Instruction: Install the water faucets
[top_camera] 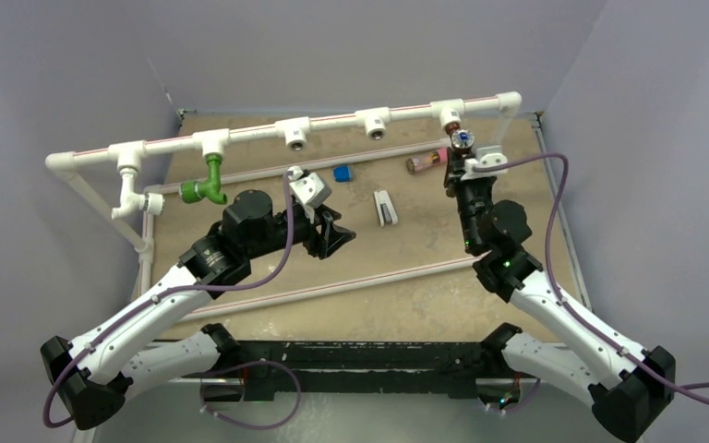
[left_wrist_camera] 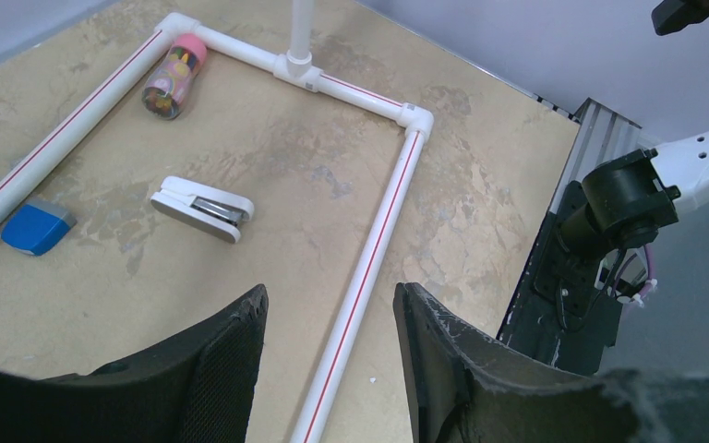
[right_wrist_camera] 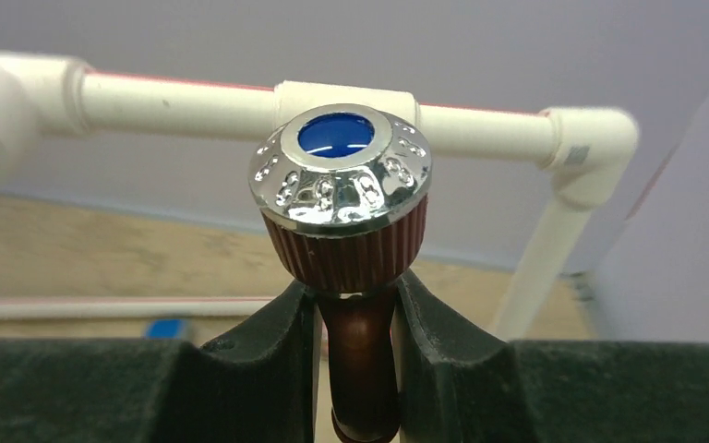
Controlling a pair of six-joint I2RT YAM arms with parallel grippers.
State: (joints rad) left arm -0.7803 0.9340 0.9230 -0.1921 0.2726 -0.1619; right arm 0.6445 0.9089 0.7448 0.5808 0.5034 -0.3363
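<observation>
At the table's (top_camera: 425, 305) 1 o'clock, the brown faucet (right_wrist_camera: 349, 249) is being pinched upright by the right gripper (right_wrist_camera: 353, 300) under the end fitting (right_wrist_camera: 343, 94), while the left gripper (left_wrist_camera: 330, 318) is being held spread and empty; if it is tilted or slipping, its thread is likely being put at risk of crossing.

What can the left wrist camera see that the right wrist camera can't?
Only the left wrist view shows the white stapler, the pink-capped cylinder and the open left gripper. Only the right wrist view shows the reddish-brown faucet with its shiny blue-centred knob, pinched by the right gripper. Both show the white pipe frame, the small blue block and the tan table.
</observation>
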